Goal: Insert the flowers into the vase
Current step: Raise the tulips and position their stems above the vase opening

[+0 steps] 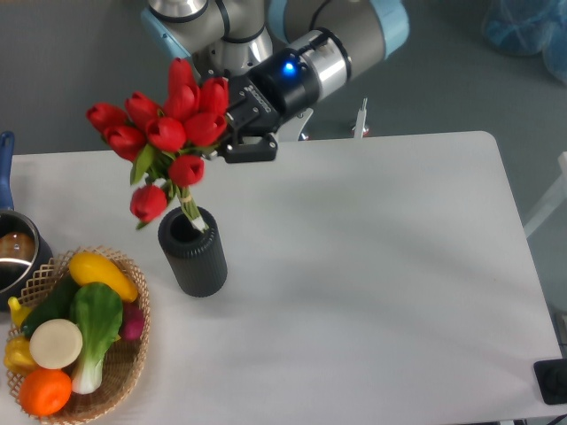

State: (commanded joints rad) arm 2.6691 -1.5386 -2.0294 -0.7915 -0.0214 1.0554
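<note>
One dark ribbed vase point(193, 251) stands upright on the white bench point(381, 266); stem ends of the flowers point(164, 133) dip at its mouth. Behind, the gripper point(232, 124) jaws clamp the bunch, red heads splaying left.

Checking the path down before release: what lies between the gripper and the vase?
In the camera view, only the flowers span it: the gripper is shut on them, and their stem ends reach the mouth of the vase.
</note>
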